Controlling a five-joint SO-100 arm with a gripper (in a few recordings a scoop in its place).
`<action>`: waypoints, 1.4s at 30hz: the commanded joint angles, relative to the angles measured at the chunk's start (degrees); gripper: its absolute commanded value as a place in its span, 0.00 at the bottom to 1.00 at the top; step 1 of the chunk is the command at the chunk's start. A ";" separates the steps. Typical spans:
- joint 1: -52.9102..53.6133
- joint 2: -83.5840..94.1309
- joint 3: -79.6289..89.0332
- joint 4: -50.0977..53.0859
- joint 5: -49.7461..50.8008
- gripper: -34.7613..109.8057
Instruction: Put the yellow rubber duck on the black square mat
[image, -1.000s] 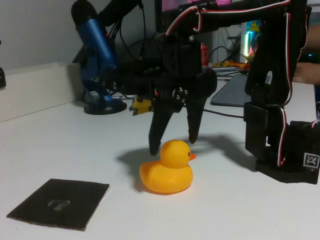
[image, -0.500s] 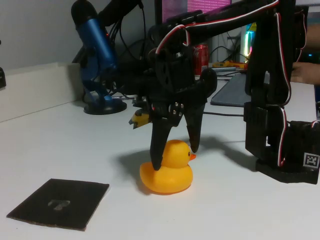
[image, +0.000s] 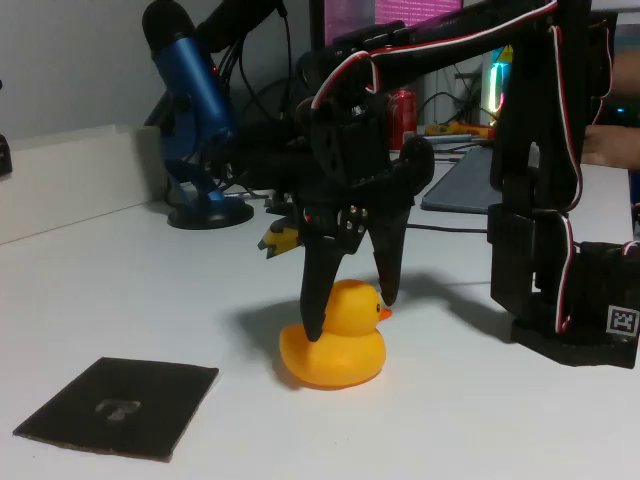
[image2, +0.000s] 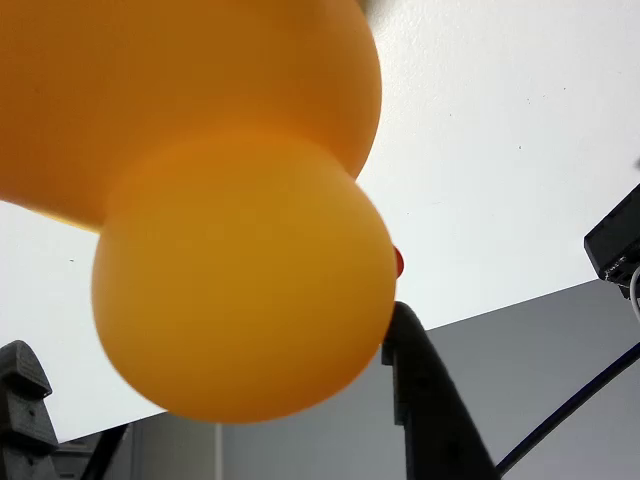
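Duck (image: 335, 348) — head between open fingers (image: 316, 315).

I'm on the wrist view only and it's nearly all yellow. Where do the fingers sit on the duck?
Observer: In the fixed view the gripper straddles the yellow rubber duck's head, one finger on each side, jaws open.
Operator: Is the duck lifted?
Observer: No, it sits on the white table.
Operator: Where's the mat?
Observer: The black square mat lies flat to the duck's left in the fixed view, nearer the camera and apart from it.
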 joint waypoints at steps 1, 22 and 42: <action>-0.35 1.23 -1.49 0.70 -0.53 0.51; 5.89 1.41 -2.20 0.62 -0.18 0.51; 6.24 1.41 -2.29 0.53 -0.18 0.44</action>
